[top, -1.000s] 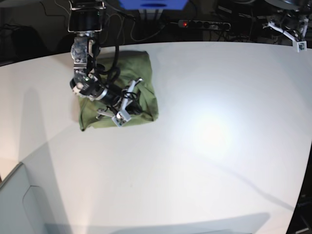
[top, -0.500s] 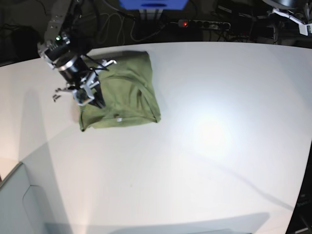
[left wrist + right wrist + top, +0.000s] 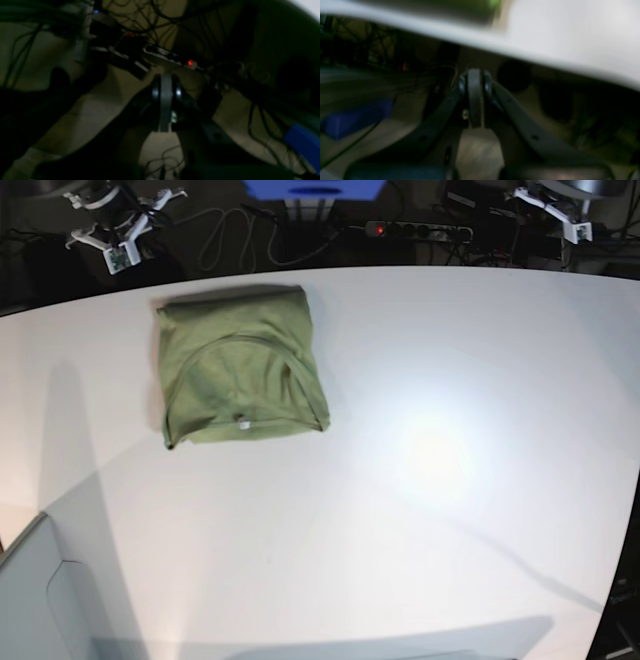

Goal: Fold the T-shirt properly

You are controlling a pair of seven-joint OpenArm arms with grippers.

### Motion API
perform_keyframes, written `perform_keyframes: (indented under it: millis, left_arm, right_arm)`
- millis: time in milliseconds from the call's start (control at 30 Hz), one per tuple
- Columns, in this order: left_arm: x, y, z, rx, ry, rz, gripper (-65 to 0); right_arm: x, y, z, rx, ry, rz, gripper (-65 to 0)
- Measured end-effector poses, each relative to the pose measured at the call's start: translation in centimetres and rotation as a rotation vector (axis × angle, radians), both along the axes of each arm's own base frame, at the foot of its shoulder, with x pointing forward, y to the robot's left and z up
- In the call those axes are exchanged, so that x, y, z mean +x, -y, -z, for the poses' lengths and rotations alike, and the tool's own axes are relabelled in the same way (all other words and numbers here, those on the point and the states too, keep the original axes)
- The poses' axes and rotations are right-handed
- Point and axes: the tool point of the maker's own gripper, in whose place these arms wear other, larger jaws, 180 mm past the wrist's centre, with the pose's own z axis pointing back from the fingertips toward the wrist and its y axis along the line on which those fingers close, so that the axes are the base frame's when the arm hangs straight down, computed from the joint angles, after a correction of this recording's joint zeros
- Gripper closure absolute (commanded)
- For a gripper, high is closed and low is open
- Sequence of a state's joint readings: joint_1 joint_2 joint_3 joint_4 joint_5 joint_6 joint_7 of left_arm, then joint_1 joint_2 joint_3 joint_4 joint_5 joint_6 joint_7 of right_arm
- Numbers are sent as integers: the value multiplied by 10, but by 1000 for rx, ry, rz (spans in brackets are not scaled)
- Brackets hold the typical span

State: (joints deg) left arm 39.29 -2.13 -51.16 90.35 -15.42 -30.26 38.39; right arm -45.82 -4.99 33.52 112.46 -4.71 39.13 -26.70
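From my station, the near half of the surface (image 3: 400, 510) lay bare under a bright glare. Farther in, on the left, I saw the shirt (image 3: 240, 365) lying flat as a compact, roughly square bundle, collar and small white tag facing the near edge, nothing touching it. I judged the folding essentially done; at most some squaring of the slightly uneven near edge was left. Beyond the far edge, the right end effector (image 3: 118, 230) hung at far left and the left end effector (image 3: 548, 205) at far right, both well apart from the shirt. In each wrist view the jaws were pressed together on nothing.
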Motion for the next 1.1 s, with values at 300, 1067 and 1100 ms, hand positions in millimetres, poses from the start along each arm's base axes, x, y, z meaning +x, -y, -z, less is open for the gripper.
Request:
perform_keyframes:
  millis: [300, 1067, 1100]
  left_arm:
    - [-21, 106, 124, -306, -64, 129, 0]
    - [-47, 182, 190, -437, -178, 132, 0]
    - [-49, 176, 193, -390, -194, 144, 0]
  right_arm:
    - [-73, 17, 99, 137, -298, 116, -1]
    - [-140, 1, 233, -211, -298, 239, -1]
    - [-138, -7, 235, -254, -273, 194, -1]
